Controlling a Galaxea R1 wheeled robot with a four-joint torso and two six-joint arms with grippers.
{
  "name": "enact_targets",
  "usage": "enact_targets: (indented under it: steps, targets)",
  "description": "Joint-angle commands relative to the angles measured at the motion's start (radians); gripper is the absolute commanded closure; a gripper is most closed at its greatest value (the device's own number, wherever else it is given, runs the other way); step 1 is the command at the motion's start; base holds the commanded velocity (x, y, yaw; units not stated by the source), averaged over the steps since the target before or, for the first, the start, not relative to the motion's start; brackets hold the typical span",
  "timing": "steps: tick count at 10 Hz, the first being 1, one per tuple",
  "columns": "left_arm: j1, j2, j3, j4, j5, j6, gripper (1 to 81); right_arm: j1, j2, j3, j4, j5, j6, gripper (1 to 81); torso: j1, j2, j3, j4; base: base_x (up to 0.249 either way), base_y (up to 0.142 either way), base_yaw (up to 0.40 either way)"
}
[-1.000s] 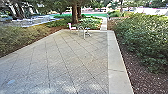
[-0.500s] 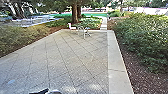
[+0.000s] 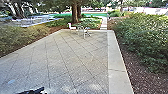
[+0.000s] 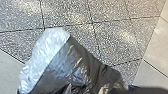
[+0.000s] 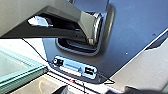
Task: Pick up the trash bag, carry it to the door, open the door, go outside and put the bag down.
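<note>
At the bottom edge of the head view, left of centre, the dark left gripper (image 3: 31, 91) reaches in low over the paving. The trash bag (image 4: 80, 67) is large in the left wrist view, black and crumpled, with a pale, translucent part at one side. My left gripper (image 4: 68, 88) is shut on the bag, whose folds gather there. Whether the bag touches the ground I cannot tell. The right wrist view has a glass pane, probably the door (image 5: 22, 68), with a greenish edge beside the robot's base. How my right gripper stands I cannot tell.
A tiled patio (image 3: 75, 57) stretches ahead, with a pale concrete strip (image 3: 116, 60) along its right side. Bushes (image 3: 142, 40) and mulch lie beyond that strip. A white chair (image 3: 72, 27) and a small table stand at the far end, near a tree trunk (image 3: 75, 12).
The left gripper has come up into the head view at the bottom edge, then shifted slightly left. The patio and plants look the same, so the robot's base appears still.
</note>
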Motion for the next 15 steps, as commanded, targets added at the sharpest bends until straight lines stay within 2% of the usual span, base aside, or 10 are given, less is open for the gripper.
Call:
enact_targets:
  steps: [1, 3, 5, 7, 9, 11, 12, 13, 14, 15]
  targets:
    - [-0.119, -0.043, -0.009, -0.014, 0.045, 0.000, 1.0, 0.008, 0.009, 0.011, -0.002, -0.066, -0.002, 1.0, 0.000, 0.000, 0.000, 0.000, 0.000, 0.000, 0.000]
    - [-0.073, -0.028, -0.006, -0.012, 0.041, 0.003, 1.0, 0.008, 0.009, 0.014, -0.001, -0.064, -0.002, 1.0, 0.000, 0.000, 0.000, 0.000, 0.000, 0.000, 0.000]
    - [0.054, 0.059, -0.028, 0.002, 0.025, 0.030, 1.0, 0.008, 0.013, 0.016, -0.002, -0.061, -0.002, 1.0, 0.000, 0.000, 0.099, 0.000, 0.000, 0.000, 0.000]
    - [0.215, 0.199, -0.145, 0.018, -0.030, 0.113, 1.0, 0.009, 0.015, 0.016, -0.005, -0.061, -0.002, 1.0, 0.001, 0.001, 0.127, 0.000, 0.000, 0.000, 0.000]
    - [0.357, 0.334, -0.292, 0.028, -0.082, 0.195, 1.0, 0.008, 0.017, 0.017, -0.008, -0.061, -0.002, 1.0, 0.001, 0.000, 0.193, 0.000, 0.000, 0.000, 0.000]
    - [0.467, 0.409, -0.352, 0.029, -0.131, 0.250, 1.0, 0.011, 0.018, 0.017, -0.005, -0.061, -0.002, 1.0, 0.000, 0.000, 0.257, 0.000, 0.000, 0.000, 0.000]
    - [0.508, 0.437, -0.354, 0.029, -0.145, 0.282, 1.0, 0.013, 0.018, 0.017, -0.002, -0.061, -0.002, 1.0, 0.000, 0.000, 0.282, -0.071, 0.000, 0.000, 0.000]
    - [0.542, 0.465, -0.355, 0.029, -0.147, 0.320, 1.0, 0.013, 0.018, 0.017, 0.002, -0.060, -0.002, 1.0, -0.001, -0.001, 0.310, -0.076, 0.000, 0.000, 0.000]
    - [0.577, 0.492, -0.357, 0.029, -0.147, 0.359, 1.0, 0.013, 0.017, 0.017, 0.002, -0.058, -0.002, 1.0, -0.002, -0.001, 0.332, -0.091, 0.000, 0.000, 0.000]
    - [0.608, 0.521, -0.375, 0.029, -0.160, 0.379, 1.0, 0.013, 0.017, 0.017, 0.002, -0.055, -0.002, 1.0, -0.002, -0.002, 0.279, -0.043, 0.000, 0.000, 0.000]
